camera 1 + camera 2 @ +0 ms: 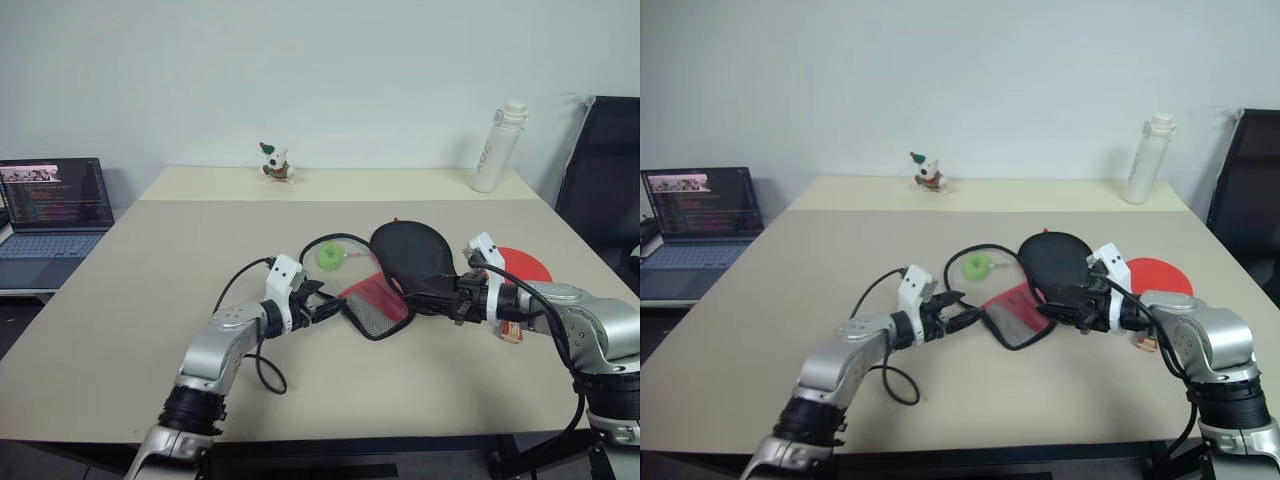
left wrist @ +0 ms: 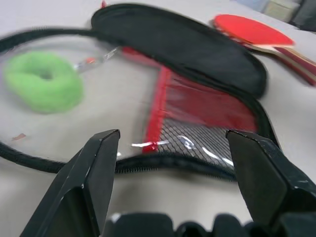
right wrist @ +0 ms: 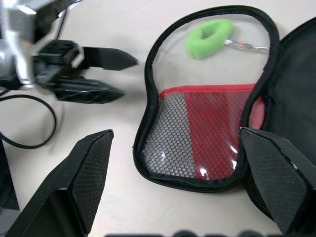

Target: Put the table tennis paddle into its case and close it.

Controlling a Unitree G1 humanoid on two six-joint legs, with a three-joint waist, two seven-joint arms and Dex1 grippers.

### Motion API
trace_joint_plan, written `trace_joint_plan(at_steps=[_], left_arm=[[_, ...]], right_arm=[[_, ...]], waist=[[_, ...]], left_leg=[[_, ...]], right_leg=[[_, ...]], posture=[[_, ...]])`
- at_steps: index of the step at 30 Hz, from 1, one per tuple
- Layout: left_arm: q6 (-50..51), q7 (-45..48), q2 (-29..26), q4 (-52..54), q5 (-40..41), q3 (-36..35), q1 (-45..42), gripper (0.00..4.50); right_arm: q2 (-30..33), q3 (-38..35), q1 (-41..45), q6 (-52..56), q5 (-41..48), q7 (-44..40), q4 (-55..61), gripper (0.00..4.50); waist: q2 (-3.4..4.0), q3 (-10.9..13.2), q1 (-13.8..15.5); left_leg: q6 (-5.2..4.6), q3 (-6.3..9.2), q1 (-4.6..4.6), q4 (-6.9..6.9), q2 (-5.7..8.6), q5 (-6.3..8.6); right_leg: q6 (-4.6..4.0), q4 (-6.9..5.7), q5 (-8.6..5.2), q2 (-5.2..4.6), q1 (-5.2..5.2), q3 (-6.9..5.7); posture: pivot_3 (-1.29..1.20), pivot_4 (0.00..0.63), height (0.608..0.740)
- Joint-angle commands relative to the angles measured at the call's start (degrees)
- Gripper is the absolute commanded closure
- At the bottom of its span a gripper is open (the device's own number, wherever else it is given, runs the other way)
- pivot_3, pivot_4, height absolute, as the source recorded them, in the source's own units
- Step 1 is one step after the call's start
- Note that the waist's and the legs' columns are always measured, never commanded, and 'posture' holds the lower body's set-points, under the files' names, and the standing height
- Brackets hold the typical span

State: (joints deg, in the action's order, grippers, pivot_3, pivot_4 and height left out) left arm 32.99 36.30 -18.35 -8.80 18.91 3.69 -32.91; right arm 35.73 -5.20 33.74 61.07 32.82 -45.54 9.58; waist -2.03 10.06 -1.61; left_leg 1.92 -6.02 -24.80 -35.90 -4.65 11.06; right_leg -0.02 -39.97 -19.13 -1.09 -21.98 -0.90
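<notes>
The case [image 1: 385,285] lies unzipped and spread open at mid-table. Its black half [image 1: 410,250] is folded back, and its clear and red mesh half [image 3: 197,143] lies flat. The table tennis paddle [image 1: 522,265], red face up, rests on the table just right of the case, partly behind my right arm. Its wooden handle [image 2: 296,54] shows in the left wrist view. My left gripper [image 1: 325,302] is open and level, just short of the mesh half's left edge. My right gripper [image 1: 418,296] is open at the case's right side, low over the black half.
A green ring-shaped toy [image 1: 329,255] on a clip lies under the case's clear window. A white bottle [image 1: 497,147] and a small figurine [image 1: 275,163] stand at the table's far edge. A laptop [image 1: 55,205] sits off to the left and a black chair [image 1: 605,170] to the right.
</notes>
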Motion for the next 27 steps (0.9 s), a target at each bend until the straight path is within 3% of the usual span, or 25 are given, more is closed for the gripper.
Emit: trace_joint_plan(at_steps=[1, 6, 13, 27], left_arm=[[2.8, -4.8, 1.8, 0.9, 1.2, -3.9, -1.2, 0.74], [1.6, -16.0, 5.7, 5.9, -0.2, -9.2, 1.6, 0.74], [14.8, -22.5, 10.4, 13.3, 6.3, -13.8, 4.9, 0.74], [16.9, -26.8, 13.7, -11.4, 11.8, -24.1, -10.7, 0.74]], right_arm=[[0.9, -0.7, -0.1, -0.9, 1.6, -0.8, 2.0, 0.03], [1.8, -1.0, -1.2, -1.5, 1.5, -1.5, 1.7, 0.03], [1.9, -0.9, -1.1, -1.5, 2.1, -1.6, 1.8, 0.03], [3.6, -2.0, -1.0, -0.5, 8.8, -4.5, 5.2, 0.03]], waist=[[0.00, 0.0, 0.0], [0.00, 0.0, 0.0], [-0.02, 0.0, 0.1], [-0.04, 0.0, 0.2]], left_leg=[[0.02, -0.02, 0.00, 0.01, -0.01, -0.01], [0.03, -0.06, 0.00, 0.01, -0.03, -0.02], [0.05, -0.06, 0.00, -0.02, -0.04, -0.03], [0.05, -0.05, 0.01, -0.06, 0.08, -0.03]], right_leg=[[0.00, 0.01, 0.00, 0.00, -0.02, 0.01], [0.01, 0.00, 0.00, -0.02, -0.03, 0.08], [0.03, -0.02, 0.01, -0.04, -0.02, 0.09], [0.06, 0.00, 0.03, 0.00, 0.01, 0.07]], posture=[[0.00, 0.150, 0.740], [0.00, 0.150, 0.740], [0.00, 0.150, 0.740], [0.00, 0.150, 0.740]])
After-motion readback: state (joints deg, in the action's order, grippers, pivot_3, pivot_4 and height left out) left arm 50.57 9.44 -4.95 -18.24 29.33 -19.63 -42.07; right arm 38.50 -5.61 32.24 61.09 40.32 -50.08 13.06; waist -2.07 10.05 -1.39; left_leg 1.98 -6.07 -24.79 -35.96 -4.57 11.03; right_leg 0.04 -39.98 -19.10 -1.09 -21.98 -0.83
